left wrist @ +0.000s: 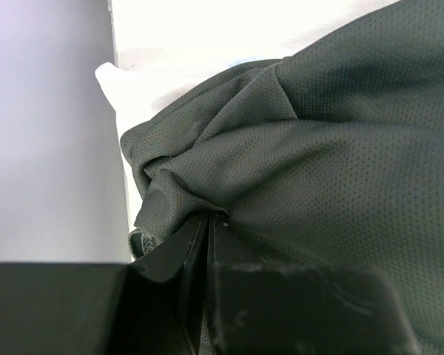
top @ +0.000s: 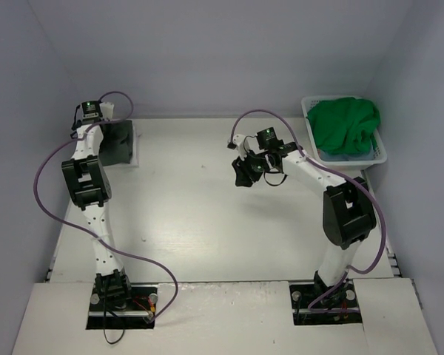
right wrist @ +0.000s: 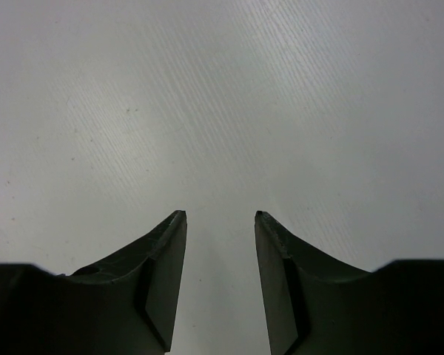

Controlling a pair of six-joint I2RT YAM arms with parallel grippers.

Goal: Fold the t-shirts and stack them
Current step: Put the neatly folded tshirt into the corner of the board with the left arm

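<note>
Wall [left wrist: 44, 148] first, standing right beside the left gripper [left wrist: 209, 216] at the far left corner of the table [top: 207, 222]. Pinching a fold of the dark grey shirt [left wrist: 318, 163] there, fingers pressed together on the cloth. Lying under it and peeking out at the edge: a white shirt [left wrist: 107, 78]. Hanging over the bare middle of the table: the right gripper [right wrist: 220, 214], fingers spread apart, holding nothing. Sitting at the far right corner: a white basket [top: 308, 111], with the green shirt [top: 345, 126] heaping up inside and hiding most of a light blue shirt [top: 334, 156].
</note>
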